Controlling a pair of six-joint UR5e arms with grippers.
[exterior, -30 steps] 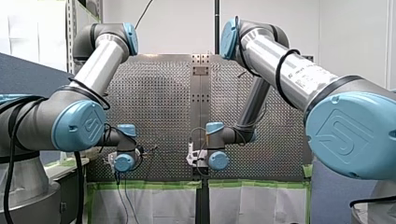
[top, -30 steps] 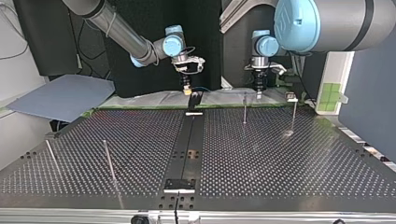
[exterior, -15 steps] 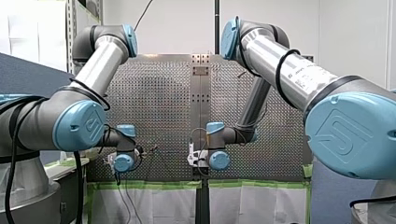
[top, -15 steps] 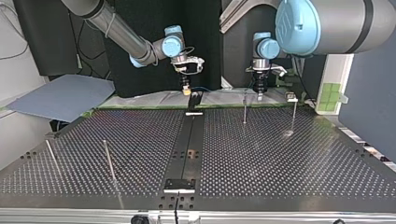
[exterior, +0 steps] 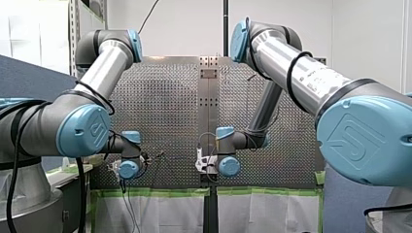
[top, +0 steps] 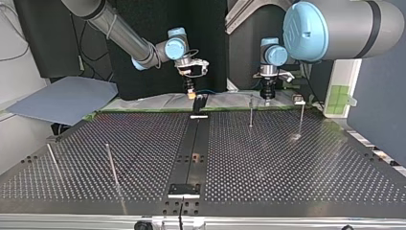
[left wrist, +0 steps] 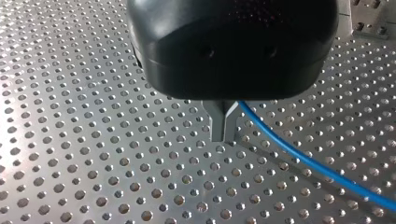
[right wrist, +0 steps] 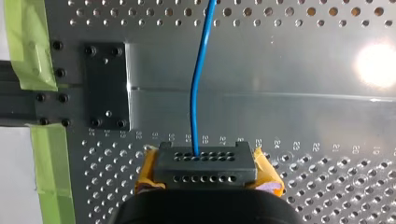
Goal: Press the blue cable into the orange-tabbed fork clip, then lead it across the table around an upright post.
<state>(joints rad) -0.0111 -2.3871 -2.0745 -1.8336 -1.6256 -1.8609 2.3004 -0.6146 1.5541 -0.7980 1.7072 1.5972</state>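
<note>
left gripper (left wrist: pixel 223 135): pinched, seemingly on blue cable (left wrist: pixel 303 161) | right gripper (right wrist: pixel 205 162): clamped on black block

Perforated table (top: pixel 287 163) bears upright posts (top: pixel 251 111), black centre strip (top: pixel 192 148)

- You have a bright blue cable (right wrist: pixel 198 84).
- Your surface (left wrist: pixel 93 163) is silver-grey metal, patterned with an even grid of holes.
- The tape (right wrist: pixel 28 46) is light green.
- Your left claw (left wrist: pixel 223 135) is black, with grey metal fingers (left wrist: pixel 215 121).
- Your right claw (right wrist: pixel 205 168) has yellow pads (right wrist: pixel 148 172) and holds a black block with rows of holes.
</note>
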